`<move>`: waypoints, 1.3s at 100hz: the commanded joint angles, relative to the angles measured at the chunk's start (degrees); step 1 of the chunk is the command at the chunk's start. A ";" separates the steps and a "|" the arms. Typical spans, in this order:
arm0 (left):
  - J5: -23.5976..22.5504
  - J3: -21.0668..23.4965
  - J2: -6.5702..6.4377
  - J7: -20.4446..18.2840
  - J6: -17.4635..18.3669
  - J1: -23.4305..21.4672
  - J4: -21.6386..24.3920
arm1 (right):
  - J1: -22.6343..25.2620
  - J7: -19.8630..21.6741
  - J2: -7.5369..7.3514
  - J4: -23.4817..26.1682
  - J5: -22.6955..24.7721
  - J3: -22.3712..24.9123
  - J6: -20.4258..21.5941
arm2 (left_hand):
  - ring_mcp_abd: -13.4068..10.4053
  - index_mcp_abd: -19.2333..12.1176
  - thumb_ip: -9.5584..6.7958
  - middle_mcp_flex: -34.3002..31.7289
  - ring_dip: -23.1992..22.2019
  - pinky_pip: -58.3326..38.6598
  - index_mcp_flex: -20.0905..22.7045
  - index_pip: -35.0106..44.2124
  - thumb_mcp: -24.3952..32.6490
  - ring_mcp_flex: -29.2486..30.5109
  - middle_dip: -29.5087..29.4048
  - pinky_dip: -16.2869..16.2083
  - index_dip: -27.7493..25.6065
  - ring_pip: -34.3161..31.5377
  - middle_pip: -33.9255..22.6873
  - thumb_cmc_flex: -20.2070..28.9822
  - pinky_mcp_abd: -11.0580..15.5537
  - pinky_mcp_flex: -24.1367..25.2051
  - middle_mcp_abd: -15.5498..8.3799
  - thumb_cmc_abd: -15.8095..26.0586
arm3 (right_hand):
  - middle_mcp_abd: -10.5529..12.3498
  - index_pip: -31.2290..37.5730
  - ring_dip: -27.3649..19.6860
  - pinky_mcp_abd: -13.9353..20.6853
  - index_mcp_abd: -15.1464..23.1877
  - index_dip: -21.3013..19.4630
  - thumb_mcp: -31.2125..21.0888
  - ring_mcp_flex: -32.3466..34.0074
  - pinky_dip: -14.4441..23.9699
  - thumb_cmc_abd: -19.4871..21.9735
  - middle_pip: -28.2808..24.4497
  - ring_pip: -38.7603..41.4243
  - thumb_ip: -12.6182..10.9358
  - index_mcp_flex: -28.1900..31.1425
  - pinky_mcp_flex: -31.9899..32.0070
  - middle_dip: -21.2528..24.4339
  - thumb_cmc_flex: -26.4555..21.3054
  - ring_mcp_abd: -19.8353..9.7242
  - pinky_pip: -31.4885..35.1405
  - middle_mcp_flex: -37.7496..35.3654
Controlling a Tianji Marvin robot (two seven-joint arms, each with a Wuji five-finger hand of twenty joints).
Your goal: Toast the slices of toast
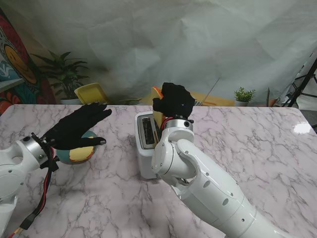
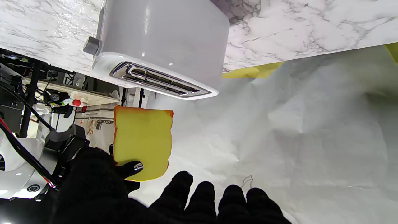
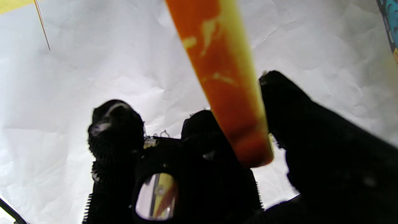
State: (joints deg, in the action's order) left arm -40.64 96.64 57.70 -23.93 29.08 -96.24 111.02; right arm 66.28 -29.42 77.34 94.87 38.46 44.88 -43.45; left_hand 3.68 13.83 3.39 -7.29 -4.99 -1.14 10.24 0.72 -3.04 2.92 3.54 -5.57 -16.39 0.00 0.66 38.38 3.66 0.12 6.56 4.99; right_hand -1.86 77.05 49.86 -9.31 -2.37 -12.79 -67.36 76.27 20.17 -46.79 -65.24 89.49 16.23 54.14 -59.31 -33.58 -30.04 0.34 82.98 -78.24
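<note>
A white toaster (image 1: pixel 146 144) with chrome-edged slots stands mid-table; its slots (image 2: pixel 161 81) show dark in the left wrist view. My right hand (image 1: pixel 173 103), in a black glove, is shut on a yellow toast slice with an orange crust (image 2: pixel 142 141), held upright just above and behind the toaster. The slice's crust edge (image 3: pixel 224 77) runs between thumb and fingers in the right wrist view. My left hand (image 1: pixel 77 126) hovers open, fingers spread, to the toaster's left, above a bowl (image 1: pixel 79 153).
The bowl, teal with yellow inside, sits under my left hand. A yellow chair (image 1: pixel 91 92) and potted plants (image 1: pixel 243 95) stand beyond the marble table's far edge (image 1: pixel 237 110). A white sheet hangs behind.
</note>
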 commanded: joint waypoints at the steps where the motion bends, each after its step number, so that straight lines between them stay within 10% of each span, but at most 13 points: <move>1: 0.00 0.54 -0.52 -1.48 0.55 -0.58 0.24 | 0.00 0.07 -0.03 -0.27 0.15 0.17 0.04 | -0.65 0.10 0.01 1.34 -0.03 1.19 0.50 0.04 0.30 -0.24 0.48 -0.75 0.11 -0.83 0.00 -2.31 3.75 0.18 -0.47 -0.64 | -1.77 8.27 0.59 1.73 -5.07 -1.06 -5.69 -0.59 -0.84 1.27 -7.34 0.86 -2.72 3.37 -2.93 -0.72 -1.84 -7.64 2.72 -5.31; 59: -1.46 1.05 -0.47 -0.24 2.57 -1.29 -0.75 | 3.90 1.37 -0.97 3.61 -6.89 4.97 4.98 | -0.34 -0.44 -0.03 0.84 -0.08 1.04 1.25 0.54 0.43 0.06 0.80 -1.68 -0.23 -1.50 -0.50 -1.53 3.45 0.21 -0.63 0.00 | -2.30 8.07 -2.12 -0.98 -3.15 -1.73 -0.26 -0.75 -1.05 8.56 -1.19 -3.74 0.01 -2.14 4.17 2.40 -3.49 -3.27 1.66 -5.35; 130: -2.09 -0.21 -0.49 0.42 3.81 0.10 -1.56 | 5.43 1.13 -2.67 2.19 -8.45 9.01 13.83 | -0.27 -0.73 -0.03 0.66 0.08 0.99 1.47 0.69 0.26 0.11 0.87 -2.44 -0.46 -1.78 -0.68 -2.19 3.32 0.27 -0.83 -0.03 | -1.19 8.75 -1.94 -0.69 -2.77 -0.97 -1.65 -0.71 -0.71 7.73 -2.17 -3.06 -0.28 -1.24 2.73 2.06 -2.23 -4.18 2.59 -5.38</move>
State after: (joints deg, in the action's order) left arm -42.67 96.72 57.18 -22.80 32.67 -96.36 109.54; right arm 71.50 -27.62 74.42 97.80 31.15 53.52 -29.63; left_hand 3.67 13.73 3.39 -7.30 -4.99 -1.15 10.89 1.74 -3.04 2.92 3.55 -7.00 -16.43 -0.85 0.64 38.42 3.67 0.11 6.56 4.99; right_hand -1.83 78.50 48.44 -10.65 -2.80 -12.79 -65.85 76.27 19.51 -42.02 -64.96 88.04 16.24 52.27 -55.29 -31.24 -30.03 0.58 83.62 -78.24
